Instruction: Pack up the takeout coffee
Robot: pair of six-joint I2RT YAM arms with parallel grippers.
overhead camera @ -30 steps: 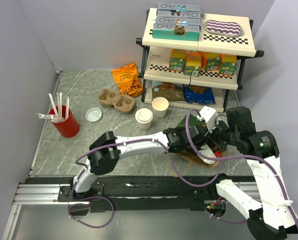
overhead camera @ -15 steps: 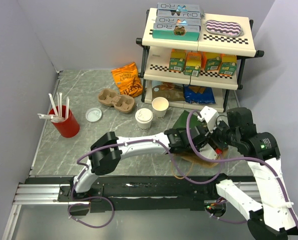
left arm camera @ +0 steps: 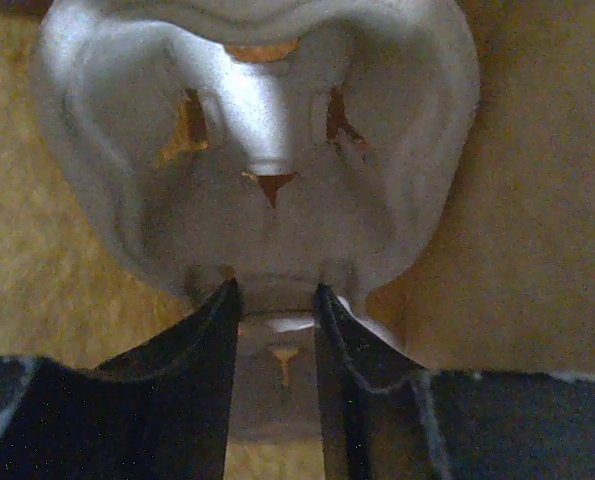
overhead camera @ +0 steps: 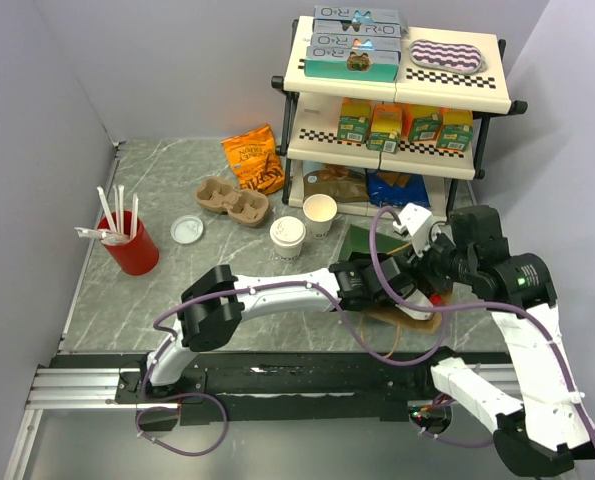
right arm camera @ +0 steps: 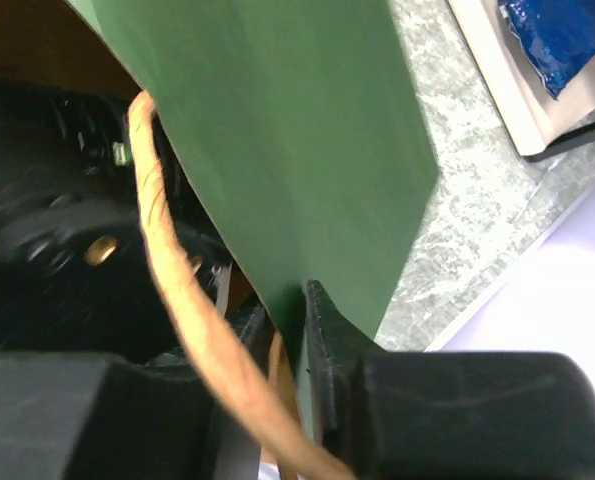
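The takeout coffee (overhead camera: 287, 238), a cream cup with a white sip lid, stands on the table left of a green paper bag (overhead camera: 361, 241). A like cup without a lid (overhead camera: 320, 212) stands behind it. My left gripper (overhead camera: 381, 284) reaches into the bag. In the left wrist view it (left arm camera: 274, 296) is shut on the narrow middle of a grey moulded-pulp tray (left arm camera: 257, 150) between the bag's brown inner walls. My right gripper (overhead camera: 429, 264) is opening at the bag's green wall (right arm camera: 297, 130), beside its tan twisted handle (right arm camera: 177, 300).
A brown moulded-pulp cup carrier (overhead camera: 232, 200) and an orange snack bag (overhead camera: 254, 158) lie at the back. A loose white lid (overhead camera: 187, 229) and a red cup of straws (overhead camera: 129, 245) are at the left. A stocked shelf rack (overhead camera: 392, 110) stands behind the bag.
My right gripper has begun to open at the bag's green wall. My left gripper has stayed inside the bag.
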